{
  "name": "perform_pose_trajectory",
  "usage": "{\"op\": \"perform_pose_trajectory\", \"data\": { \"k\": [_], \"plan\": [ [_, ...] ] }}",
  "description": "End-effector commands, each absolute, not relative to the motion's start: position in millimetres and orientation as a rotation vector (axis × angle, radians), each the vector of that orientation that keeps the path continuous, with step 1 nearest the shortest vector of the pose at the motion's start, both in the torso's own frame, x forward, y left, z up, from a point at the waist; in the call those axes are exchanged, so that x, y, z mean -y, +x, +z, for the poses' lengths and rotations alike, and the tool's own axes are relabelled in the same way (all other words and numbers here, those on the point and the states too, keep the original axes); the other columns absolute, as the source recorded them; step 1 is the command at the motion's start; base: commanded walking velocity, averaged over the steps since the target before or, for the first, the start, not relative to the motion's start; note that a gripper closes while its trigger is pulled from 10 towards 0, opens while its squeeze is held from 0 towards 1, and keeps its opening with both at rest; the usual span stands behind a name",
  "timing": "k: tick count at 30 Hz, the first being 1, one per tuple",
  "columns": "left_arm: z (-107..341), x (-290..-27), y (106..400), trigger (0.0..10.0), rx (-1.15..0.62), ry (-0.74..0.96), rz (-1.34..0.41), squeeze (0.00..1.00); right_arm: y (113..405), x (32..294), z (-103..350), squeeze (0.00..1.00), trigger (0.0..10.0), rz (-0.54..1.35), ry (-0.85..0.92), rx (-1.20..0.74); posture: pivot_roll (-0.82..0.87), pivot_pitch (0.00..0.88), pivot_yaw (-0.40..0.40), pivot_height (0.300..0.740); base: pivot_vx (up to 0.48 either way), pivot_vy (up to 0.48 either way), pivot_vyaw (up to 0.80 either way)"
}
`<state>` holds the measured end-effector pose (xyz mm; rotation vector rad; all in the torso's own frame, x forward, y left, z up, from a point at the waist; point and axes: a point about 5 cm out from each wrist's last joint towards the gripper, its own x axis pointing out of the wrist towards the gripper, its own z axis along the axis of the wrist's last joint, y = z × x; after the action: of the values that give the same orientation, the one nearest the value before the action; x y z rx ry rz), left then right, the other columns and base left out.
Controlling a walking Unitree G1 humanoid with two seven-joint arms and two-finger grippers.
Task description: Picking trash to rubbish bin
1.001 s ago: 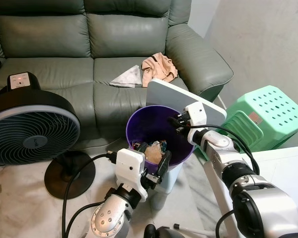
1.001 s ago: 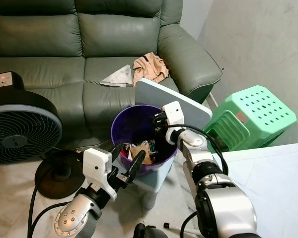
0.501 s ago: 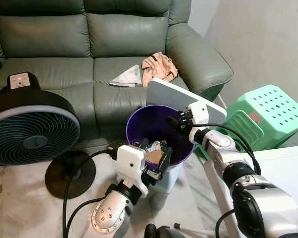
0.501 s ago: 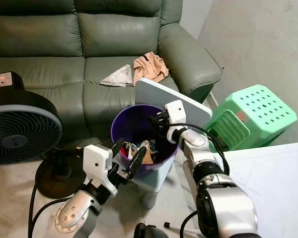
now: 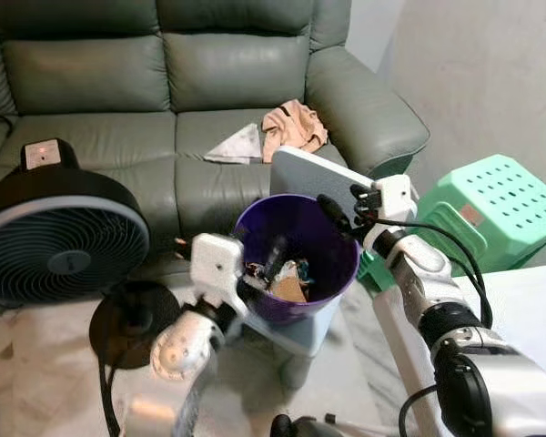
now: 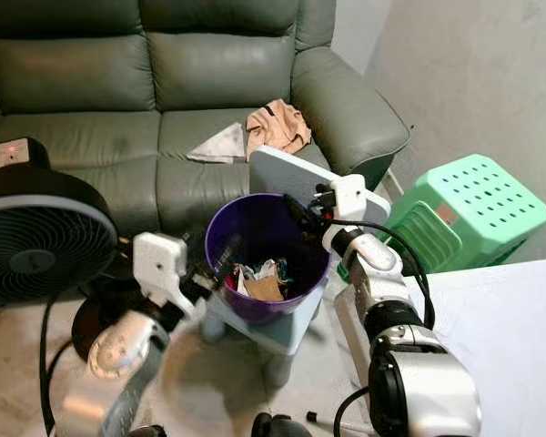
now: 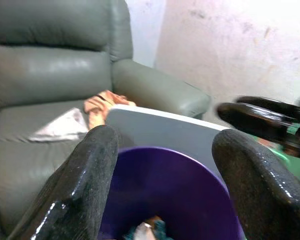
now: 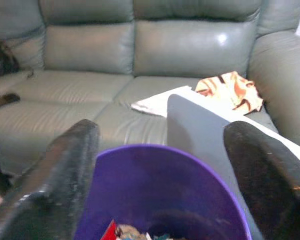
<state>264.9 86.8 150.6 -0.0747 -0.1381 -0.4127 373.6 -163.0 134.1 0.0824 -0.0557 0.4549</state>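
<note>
Left eye view puts my left gripper (image 5: 271, 258) over the round purple plastic rubbish bin (image 5: 337, 278), fingers spread and empty above the crumpled trash (image 5: 287, 280) inside. My right gripper (image 5: 338, 215), also spread and empty, hovers at the far rim, probably to keep clear.

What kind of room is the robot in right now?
Most likely a home living room. A grey-green leather sofa fills the background with cloth left on its seat, a black floor fan stands on the marble-look floor, and a purple rubbish bin with trash in it sits before the robot.
</note>
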Motion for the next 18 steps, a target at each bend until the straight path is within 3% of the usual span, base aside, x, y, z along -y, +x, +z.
{"op": "perform_pose_trajectory", "data": {
  "k": [1,10,15,18],
  "plan": [
    [151.0,-91.7,273.5,10.0,0.142,-0.073,-0.395,0.00,371.1,174.5,140.4,1.00,10.0,0.418,0.076,0.122,0.07,0.095,-0.084,0.740,0.000,0.000,0.00],
    [164.1,-126.3,312.9,10.0,0.149,-0.074,-0.228,0.00,351.7,192.8,145.6,1.00,10.0,0.297,0.120,0.257,0.04,0.050,-0.053,0.740,0.000,0.000,0.00],
    [163.9,-133.7,320.0,10.0,0.145,-0.058,-0.199,0.00,343.8,194.8,146.8,1.00,10.0,0.259,0.133,0.285,0.03,0.043,-0.047,0.740,0.000,0.000,0.00],
    [162.0,-138.0,326.5,10.0,0.128,-0.048,-0.188,0.00,323.0,200.5,150.4,1.00,10.0,0.142,0.131,0.323,0.01,0.031,-0.030,0.740,0.000,0.000,0.00]
  ]
}}
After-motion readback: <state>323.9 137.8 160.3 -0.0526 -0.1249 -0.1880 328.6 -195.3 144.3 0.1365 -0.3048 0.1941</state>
